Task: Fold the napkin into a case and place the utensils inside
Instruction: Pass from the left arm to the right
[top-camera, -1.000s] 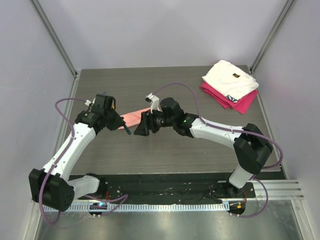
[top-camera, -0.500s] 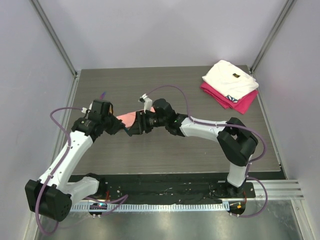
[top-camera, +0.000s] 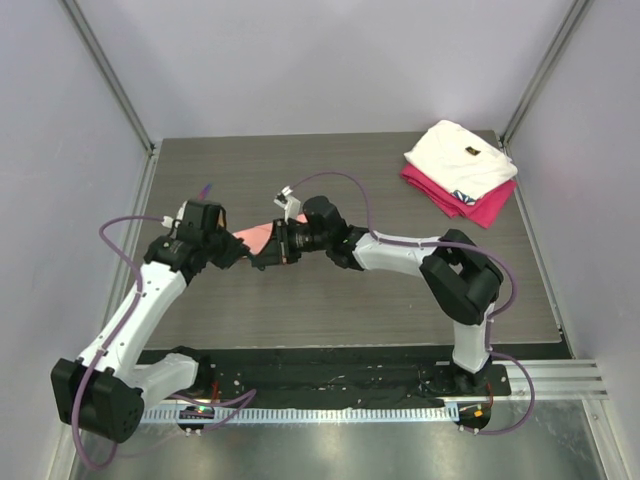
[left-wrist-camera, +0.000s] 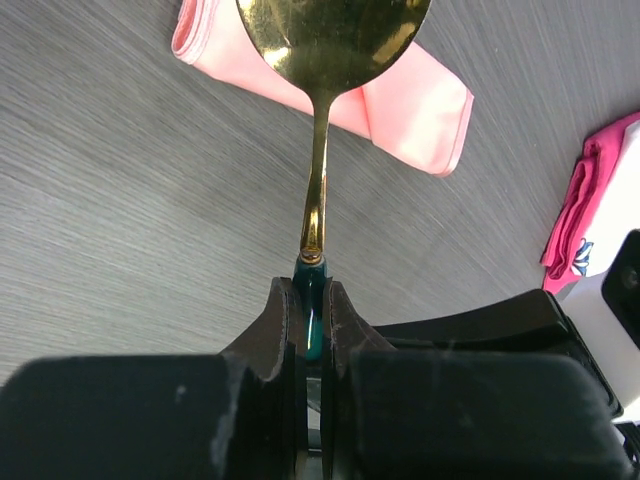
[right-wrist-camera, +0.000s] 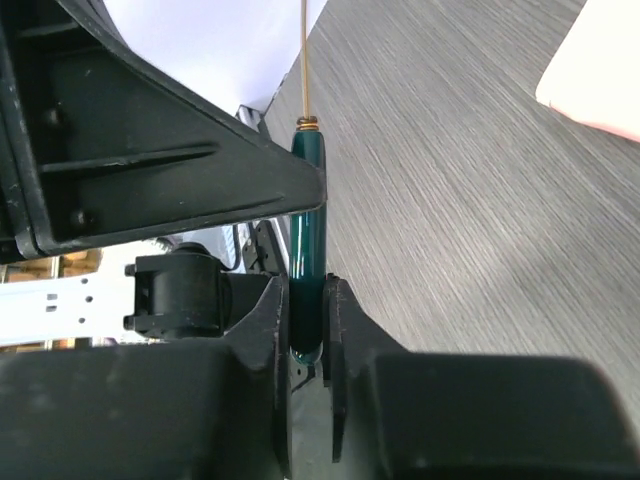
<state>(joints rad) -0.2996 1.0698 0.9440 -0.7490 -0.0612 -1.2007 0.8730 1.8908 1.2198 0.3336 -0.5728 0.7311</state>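
Nearest me, the two arms meet low over the tabletop (top-camera: 330, 300). The left tool (left-wrist-camera: 312, 300) is clamped on the green handle of a spoon (left-wrist-camera: 318, 170), just below its gold collar. The right tool (right-wrist-camera: 307, 300) has closed on the butt end of the same handle, so both grip one utensil. To my eye this is a handover, giving the right arm the end grip it needs to lead with the bowl.

Just beyond them lies the napkin (left-wrist-camera: 410, 110), flat and folded into a layered strip. The gold bowl hangs above it, not touching (the other cutlery I cannot make out). Holding the spoon there suits sliding it into the fold.

Farthest off, in the right corner, a white cloth (top-camera: 460, 158) sits stacked on a magenta cloth (top-camera: 480, 205), well apart from all this.
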